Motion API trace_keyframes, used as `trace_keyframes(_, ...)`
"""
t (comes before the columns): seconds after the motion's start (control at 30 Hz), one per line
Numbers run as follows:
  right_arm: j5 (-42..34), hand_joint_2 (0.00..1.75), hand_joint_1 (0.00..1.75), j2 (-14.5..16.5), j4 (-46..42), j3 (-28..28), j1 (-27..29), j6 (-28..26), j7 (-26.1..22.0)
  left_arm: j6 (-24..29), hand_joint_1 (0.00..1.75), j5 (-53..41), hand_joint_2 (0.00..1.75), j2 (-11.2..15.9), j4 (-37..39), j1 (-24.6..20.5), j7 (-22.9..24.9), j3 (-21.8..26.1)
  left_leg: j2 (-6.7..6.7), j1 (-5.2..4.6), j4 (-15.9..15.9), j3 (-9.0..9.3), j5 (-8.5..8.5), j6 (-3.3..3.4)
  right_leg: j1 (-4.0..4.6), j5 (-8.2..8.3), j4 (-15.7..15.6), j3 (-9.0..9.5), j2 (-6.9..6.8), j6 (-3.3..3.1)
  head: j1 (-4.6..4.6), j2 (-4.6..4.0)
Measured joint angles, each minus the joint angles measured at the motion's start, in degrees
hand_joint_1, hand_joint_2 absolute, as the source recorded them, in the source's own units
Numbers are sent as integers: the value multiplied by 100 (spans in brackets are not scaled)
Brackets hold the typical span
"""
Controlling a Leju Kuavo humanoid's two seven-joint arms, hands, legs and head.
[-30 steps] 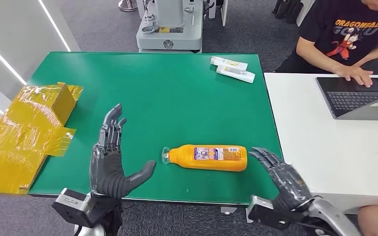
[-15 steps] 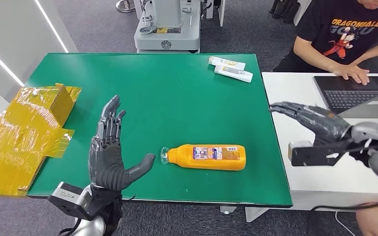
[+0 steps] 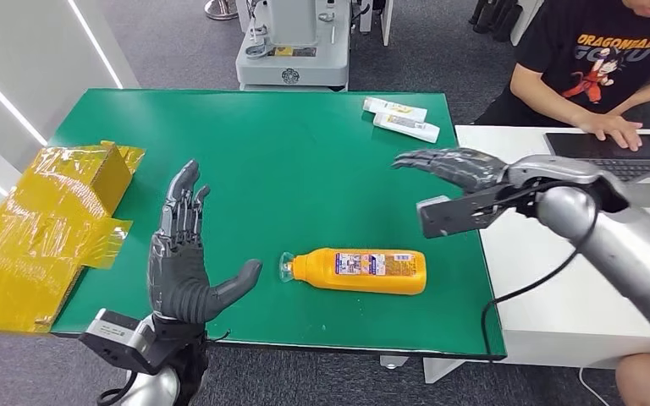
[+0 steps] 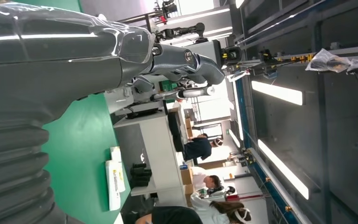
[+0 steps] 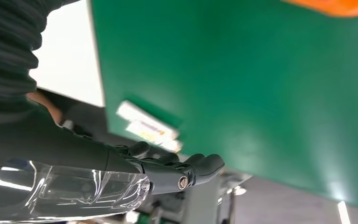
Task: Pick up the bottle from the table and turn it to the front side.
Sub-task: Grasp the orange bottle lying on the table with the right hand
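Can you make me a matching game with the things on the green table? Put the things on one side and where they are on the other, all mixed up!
Things:
1. bottle
2. yellow box
3. white tubes
4. left hand

Places:
A. far edge of the table
B. hanging over the table's left edge
C. lying on its side near the front edge
D. open, upright, beside the bottle's cap

Pairs: 1-C, 2-B, 3-A, 4-D
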Motion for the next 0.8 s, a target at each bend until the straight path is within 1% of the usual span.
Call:
trace_keyframes(0.07,-27,175,0,327,354,240,-43,-76,-72,26,0,9,175,11,19,-12,9,-8,-4,1,0,0,2,0,1,0,0,0,-4,0,0,0)
trace_keyframes(0.23,-16,175,0,974,1277,642,-25,-348,-316,151,0,77,175,19,107,-95,29,-39,-8,1,1,-2,3,0,1,0,-1,0,-7,0,1,0)
trace_keyframes(0.4,45,175,0,1400,2007,846,36,-468,-462,191,0,92,175,17,219,-196,34,-49,-8,0,2,-4,2,1,0,0,-6,0,-6,1,2,0)
trace_keyframes(0.5,100,175,0,1580,2374,905,131,-553,-519,195,0,105,175,16,264,-251,79,-50,-9,0,2,-4,1,2,0,0,-8,0,-6,1,1,0)
trace_keyframes(0.6,191,175,0,1691,2670,925,275,-631,-579,225,0,127,175,15,296,-303,137,-48,-10,-1,2,-5,1,2,0,0,-9,0,-8,1,2,0)
trace_keyframes(0.8,360,175,0,1722,3015,947,410,-682,-658,395,0,262,175,14,303,-312,6,-48,-10,-1,3,-5,1,3,0,0,-11,0,-7,1,2,0)
